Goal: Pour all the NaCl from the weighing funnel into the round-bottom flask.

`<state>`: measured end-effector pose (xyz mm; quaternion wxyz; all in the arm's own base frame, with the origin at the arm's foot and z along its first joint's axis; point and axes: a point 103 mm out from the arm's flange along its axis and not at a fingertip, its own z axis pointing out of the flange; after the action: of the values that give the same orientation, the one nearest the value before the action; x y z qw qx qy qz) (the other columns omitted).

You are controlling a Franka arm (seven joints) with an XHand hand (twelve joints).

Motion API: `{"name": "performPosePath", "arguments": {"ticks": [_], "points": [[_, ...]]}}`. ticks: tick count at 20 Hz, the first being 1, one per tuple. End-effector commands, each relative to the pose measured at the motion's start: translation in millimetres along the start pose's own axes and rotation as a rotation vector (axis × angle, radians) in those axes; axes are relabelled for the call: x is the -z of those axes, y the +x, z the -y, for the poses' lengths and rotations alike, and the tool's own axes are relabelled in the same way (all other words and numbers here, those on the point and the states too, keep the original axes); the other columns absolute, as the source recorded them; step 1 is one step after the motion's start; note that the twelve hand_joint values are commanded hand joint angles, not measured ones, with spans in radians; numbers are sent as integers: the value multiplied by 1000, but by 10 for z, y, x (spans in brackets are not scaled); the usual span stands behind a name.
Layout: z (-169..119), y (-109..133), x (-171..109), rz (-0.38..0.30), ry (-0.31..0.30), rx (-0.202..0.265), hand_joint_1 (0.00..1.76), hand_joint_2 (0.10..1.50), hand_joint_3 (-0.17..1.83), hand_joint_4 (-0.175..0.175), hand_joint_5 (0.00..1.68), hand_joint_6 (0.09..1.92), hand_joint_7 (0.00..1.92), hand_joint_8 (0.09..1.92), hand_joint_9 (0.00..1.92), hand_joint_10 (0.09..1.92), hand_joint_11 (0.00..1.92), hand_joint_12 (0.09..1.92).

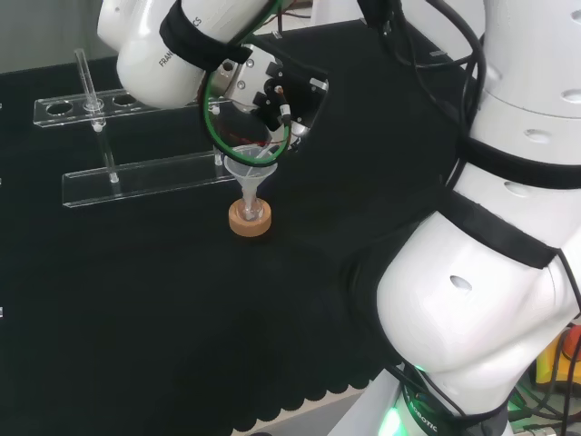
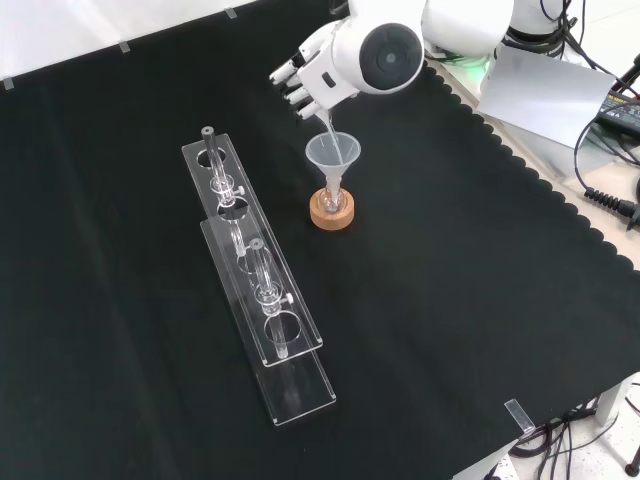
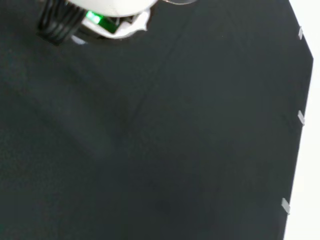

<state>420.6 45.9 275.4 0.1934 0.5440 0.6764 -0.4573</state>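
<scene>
Just above funnel (image 2: 332,153), hand (image 2: 305,80).

The black-clothed bench (image 2: 450,330) carries a cork stand (image 2: 331,210) and clear racks (image 2: 262,300).

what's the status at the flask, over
Hand curled on weighing funnel, tipped into funnel on round-bottom flask. Cork ring under it. Nothing blocking.
</scene>
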Motion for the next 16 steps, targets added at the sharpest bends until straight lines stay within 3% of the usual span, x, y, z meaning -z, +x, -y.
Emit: {"name": "performPosePath", "arguments": {"ticks": [1, 16], "points": [[-10, -8, 15, 34, -4, 0, 1080, 699, 721, 175, 1118, 969, 832, 661, 1072, 406, 632, 1211], [1, 10, 99, 97, -13, 0, 1080, 698, 724, 175, 1117, 972, 832, 661, 1073, 405, 634, 1209]]}}
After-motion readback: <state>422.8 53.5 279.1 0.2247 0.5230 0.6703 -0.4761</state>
